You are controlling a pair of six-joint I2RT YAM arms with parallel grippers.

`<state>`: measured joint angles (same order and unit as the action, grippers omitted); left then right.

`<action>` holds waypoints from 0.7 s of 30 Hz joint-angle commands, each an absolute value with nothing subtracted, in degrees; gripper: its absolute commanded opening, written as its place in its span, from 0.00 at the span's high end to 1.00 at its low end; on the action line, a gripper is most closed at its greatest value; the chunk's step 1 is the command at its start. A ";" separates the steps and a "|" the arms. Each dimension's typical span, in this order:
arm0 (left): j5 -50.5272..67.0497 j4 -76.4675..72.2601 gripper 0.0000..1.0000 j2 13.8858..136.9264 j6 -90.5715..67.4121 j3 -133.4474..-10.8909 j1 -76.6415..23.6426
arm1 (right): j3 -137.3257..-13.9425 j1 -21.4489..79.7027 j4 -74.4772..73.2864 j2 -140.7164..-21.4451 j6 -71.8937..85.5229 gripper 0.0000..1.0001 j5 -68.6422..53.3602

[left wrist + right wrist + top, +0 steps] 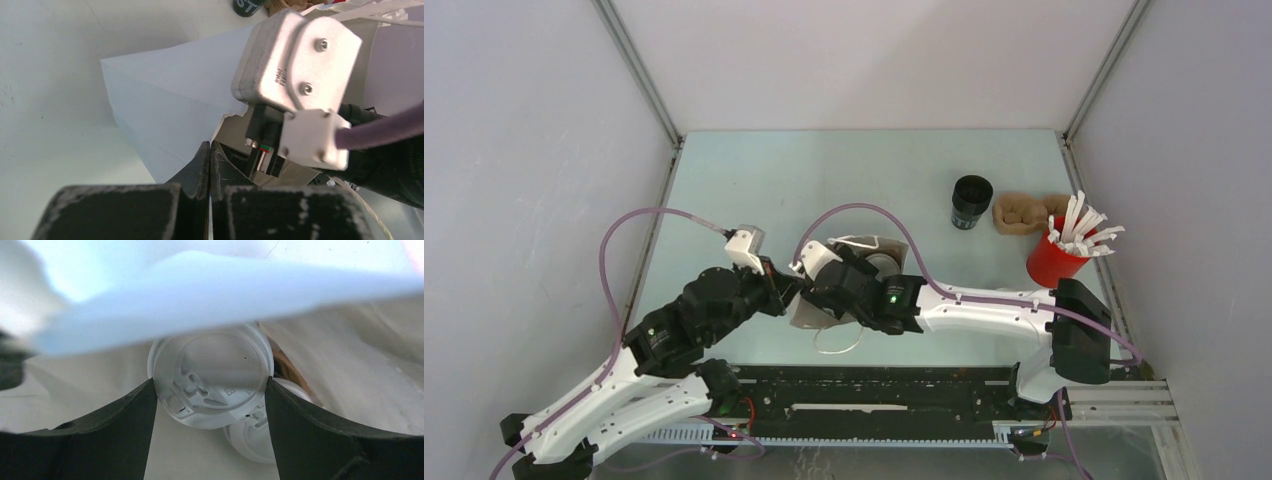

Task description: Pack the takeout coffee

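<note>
A pale green table point(724, 180) sits inside plain white walls. Near its front edge, a white-lidded coffee cup point(212, 375) sits down inside an open paper bag point(165, 90), partly over a second lidded cup point(250, 437) lower in the bag. The right fingers point(310, 430) are spread wide and press against both sides of the upper cup's lid, so they appear to be gripping it. The left fingers point(197, 172) are closed flat on the bag's near rim, pinching the paper and holding the mouth open. Well apart, toward the right back of the table, stand a black cup point(971, 202), a cardboard carrier point(1024, 213) and a red cup point(1056, 265) full of white sticks.

The step in hand looks like lowering this cup into the bag. The next move probably calls for seating it upright beside the other cup, not on top of it. The left fingers would open first and let go of the rim, while the right fingers keep hold of the cup.
</note>
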<state>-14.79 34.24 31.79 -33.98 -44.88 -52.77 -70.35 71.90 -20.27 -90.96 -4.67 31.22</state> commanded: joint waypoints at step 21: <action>-13.95 36.49 1.00 29.87 -32.10 -44.37 -53.02 | -67.33 68.70 -5.06 -92.02 -5.99 0.73 28.62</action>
<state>-15.11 34.63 30.39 -32.95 -44.77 -52.75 -67.02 69.43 -12.51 -91.13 -4.25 26.70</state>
